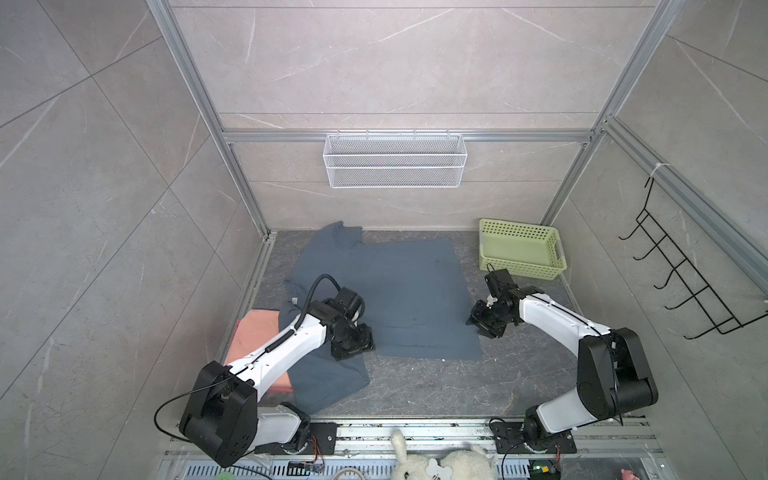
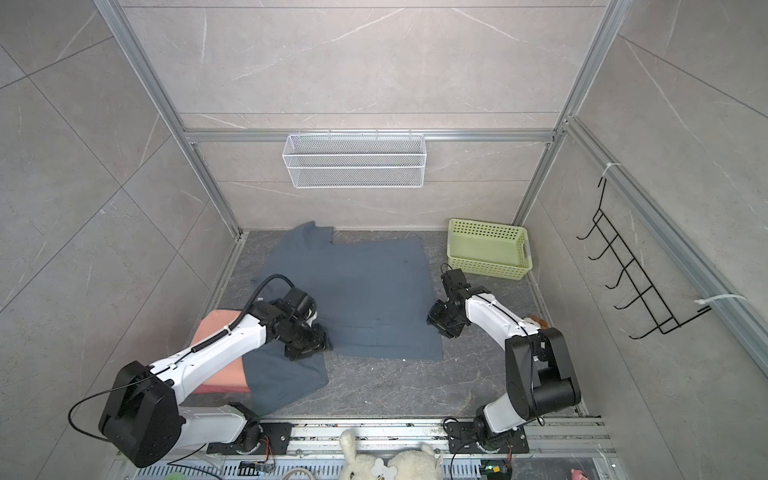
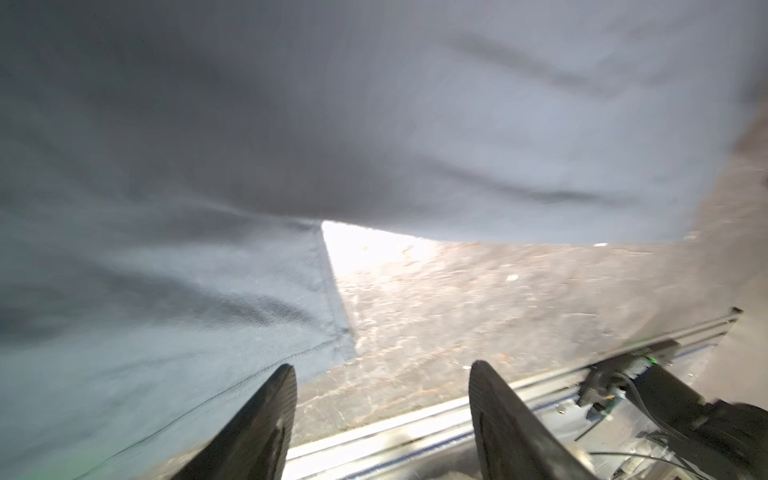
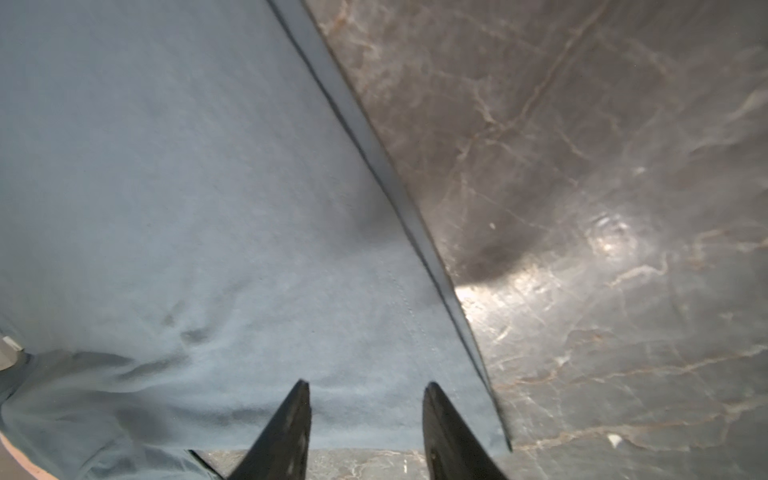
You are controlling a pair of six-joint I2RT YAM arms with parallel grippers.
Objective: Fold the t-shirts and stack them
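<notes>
Centre of the tabletop, in both top views, is where the slate blue-grey t-shirt sits. It's spread out flat and pretty smooth, and not folded at all yet as far as I can tell. Down at the lower left of the frame there's a salmon-pink stack that looks already folded. It's half hidden under the left arm, with the blue shirt's near sleeve draped over its edge. So my read is the pink ones are done and the big one is the whole remaining job: sleeves in, body folded over, then onto the pile.

Orientation-wise, the long axis runs left-right across the frame. The neck end with its little white label points left, and the hem points right. The far sleeve sticks up toward the top of the frame and the near one points toward the bottom.

The left gripper hangs over where the near sleeve meets the body, fingers apart, nothing between them. The right gripper is just inside the hem's lower right corner, fingers also apart, nothing pinched. I can't tell if its tips touch the cloth.
</notes>
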